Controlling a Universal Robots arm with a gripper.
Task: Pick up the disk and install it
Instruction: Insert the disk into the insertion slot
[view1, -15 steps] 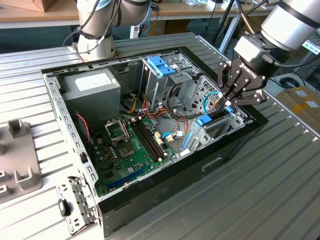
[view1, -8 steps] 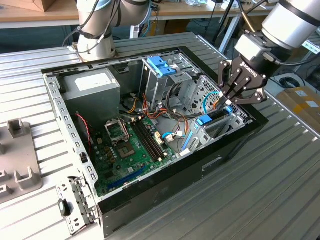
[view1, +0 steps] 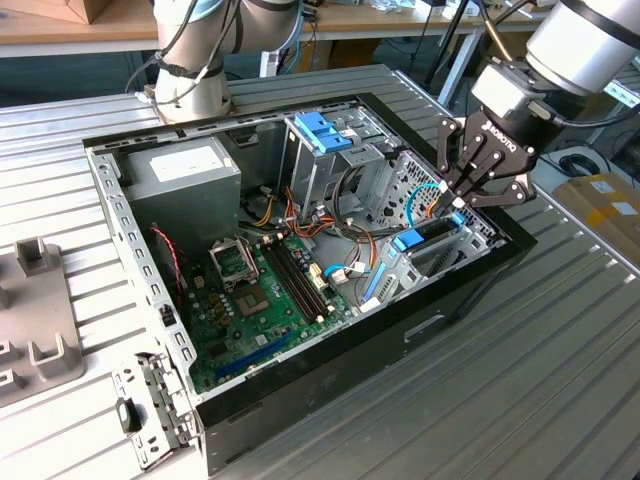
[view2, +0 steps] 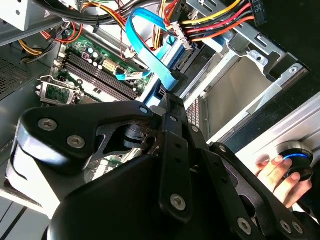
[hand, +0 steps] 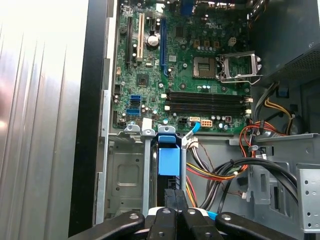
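The disk (view1: 412, 241) stands on edge in the drive bay at the exterior view's right end of the open computer case, with its blue carrier frame on top. In the first wrist view the disk's blue frame (hand: 168, 160) sits between the bay's metal rails. My gripper (view1: 455, 203) hangs over the far end of that frame, its black fingers pressed together. In both wrist views the gripper (hand: 175, 197) (view2: 170, 97) is shut with nothing between the tips. The tips are at or just above the blue edge; I cannot tell if they touch it.
A grey power-supply box (view1: 180, 175) and a metal drive cage with a blue handle (view1: 322, 130) fill the case's back. The motherboard (view1: 265, 290) lies on the case floor. Cable bundles (hand: 225, 170) crowd beside the bay. A person's hand (view2: 275, 172) rests on a round device outside the case.
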